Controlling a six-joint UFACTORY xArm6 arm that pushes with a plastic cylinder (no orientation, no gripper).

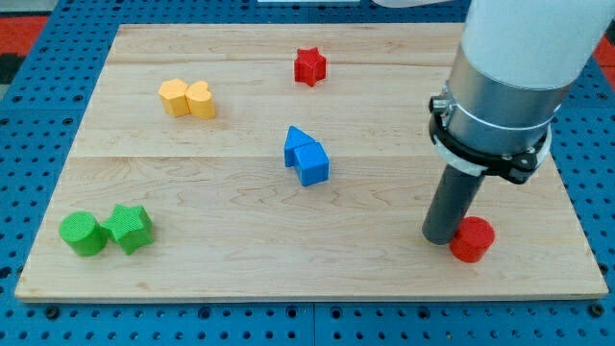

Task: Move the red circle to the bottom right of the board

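Observation:
The red circle [473,239] is a short red cylinder lying near the bottom right of the wooden board [240,259]. My tip [441,237] is the lower end of the dark rod and stands right against the red circle's left side, touching or nearly touching it. The arm's large white and grey body rises above the rod at the view's top right.
A red star [309,66] lies near the top middle. A yellow hexagon [174,97] and a yellow heart [201,100] sit together at the top left. Two blue blocks [306,157] sit mid-board. A green circle [83,234] and a green star [129,228] sit at the bottom left.

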